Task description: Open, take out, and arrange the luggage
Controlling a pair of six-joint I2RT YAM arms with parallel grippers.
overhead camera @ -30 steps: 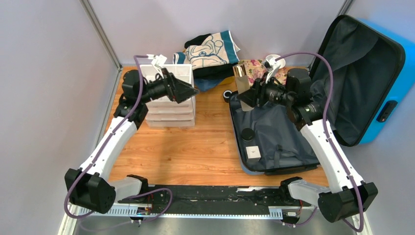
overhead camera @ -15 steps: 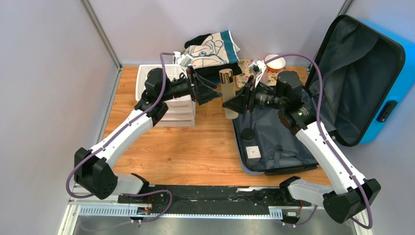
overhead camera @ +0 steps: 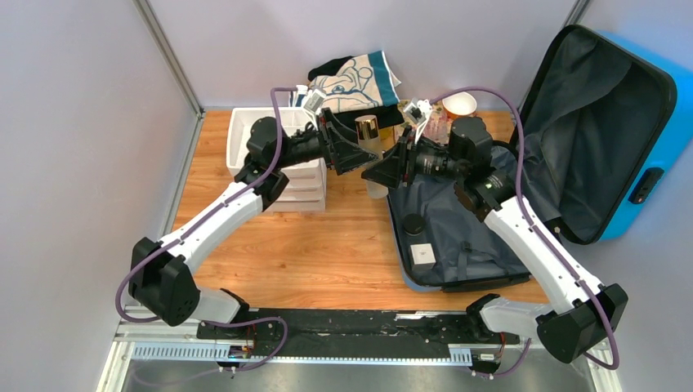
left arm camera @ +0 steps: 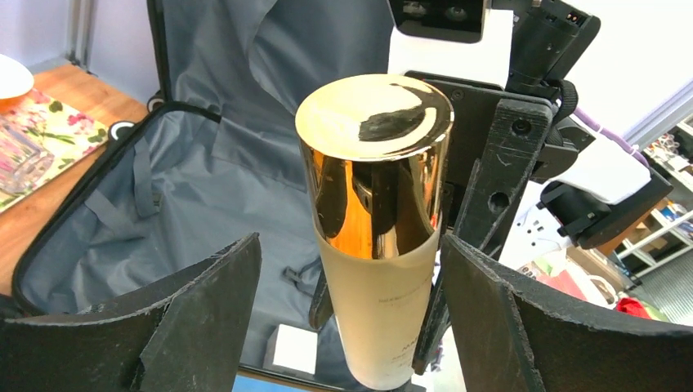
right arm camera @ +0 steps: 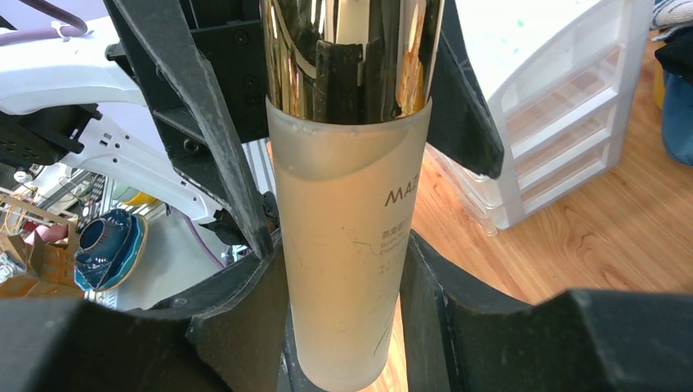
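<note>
Top external view: the luggage [overhead camera: 633, 122] lies open at the right of the table [overhead camera: 327, 253], its blue lid raised at the back right and its grey-lined base flat on the wood; a small dark jar [overhead camera: 413, 224] and a white box [overhead camera: 422, 253] lie in the base. The two arms meet just left of the case, near the white drawer unit [overhead camera: 282, 175]; a gold-capped bottle [overhead camera: 373, 155] stands upright in the air between the left gripper [overhead camera: 353, 155] and the right gripper [overhead camera: 382, 173]; folded clothes [overhead camera: 351, 86] sit at the back edge.

Left wrist view: the left fingers [left arm camera: 204, 314] are spread wide, one on each side of the bottle, with clear gaps and no contact; the gold cap rises above their tips; the right arm's black fingers show behind the bottle.

Right wrist view: the right pincer is clamped on the lower frosted body, one finger pressed to each side, so it alone carries the bottle; the left fingers frame the cap beyond.

This looks like a hand-over within the taking-out and arranging step, the case being already open. Next, the left jaws likely need to close squarely before the right lets go; the frosted body seems a safer hold than the glossy cap, which may slip or pull off.
</note>
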